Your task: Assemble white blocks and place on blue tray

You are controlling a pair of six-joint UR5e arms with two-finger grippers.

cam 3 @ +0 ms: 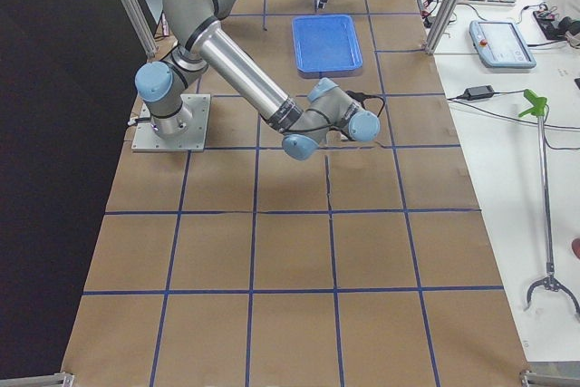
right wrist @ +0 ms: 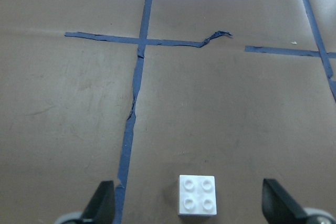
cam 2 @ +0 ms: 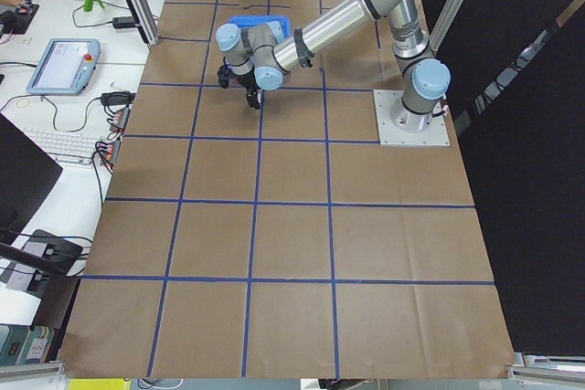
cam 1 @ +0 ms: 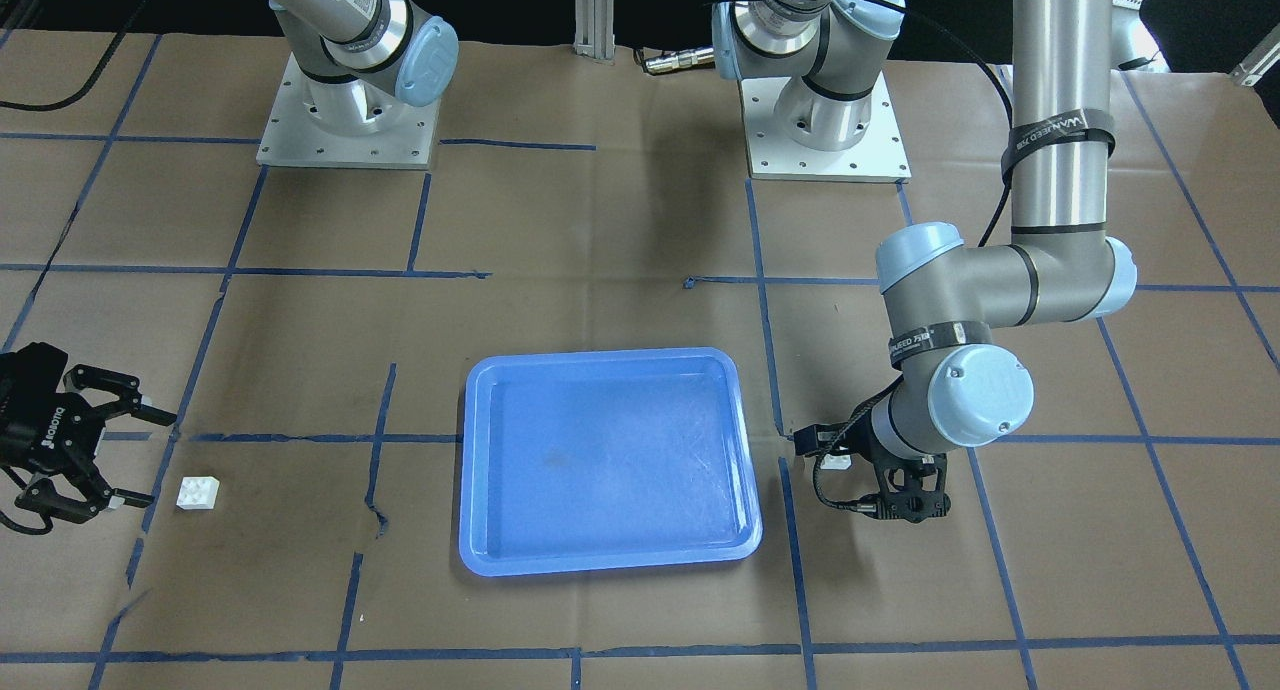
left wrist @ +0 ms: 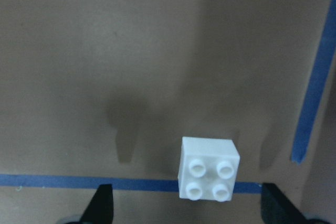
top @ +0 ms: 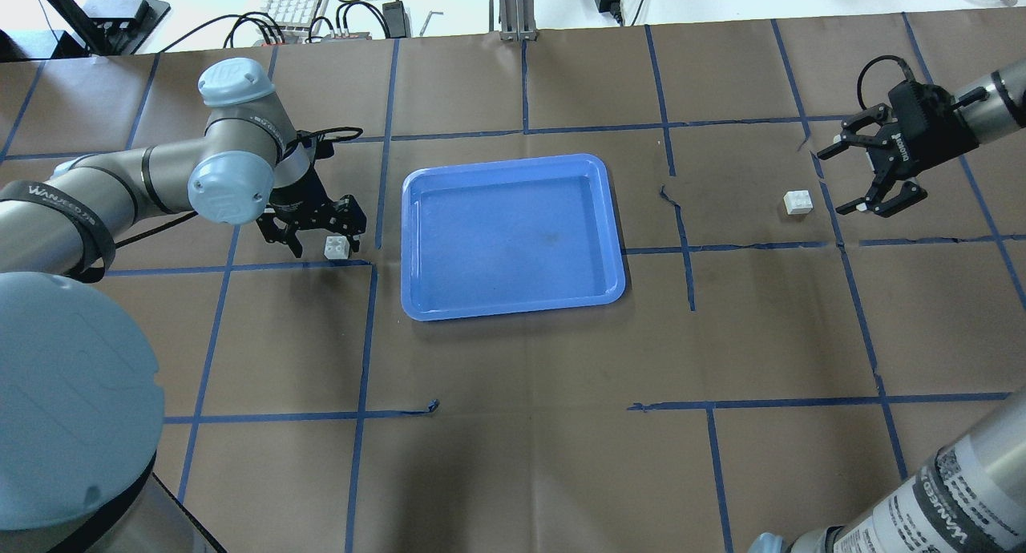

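The blue tray (top: 513, 232) lies empty at mid-table, also seen in the front view (cam 1: 610, 460). One white block (top: 337, 247) sits on the paper just left of the tray. My left gripper (top: 325, 234) hangs open over it, and in the left wrist view the block (left wrist: 209, 176) lies between the spread fingertips (left wrist: 102, 203), untouched. The other white block (top: 798, 202) sits far right of the tray. My right gripper (top: 840, 178) is open and low just beyond it. In the right wrist view this block (right wrist: 197, 195) lies between the fingertips (right wrist: 278, 203), slightly ahead.
Brown paper with a blue tape grid (top: 689, 248) covers the table. Torn tape (right wrist: 210, 38) lies between the right block and the tray. The arm bases (cam 1: 345, 120) stand at the robot's edge. A keyboard and cables (top: 304, 8) lie beyond the far edge.
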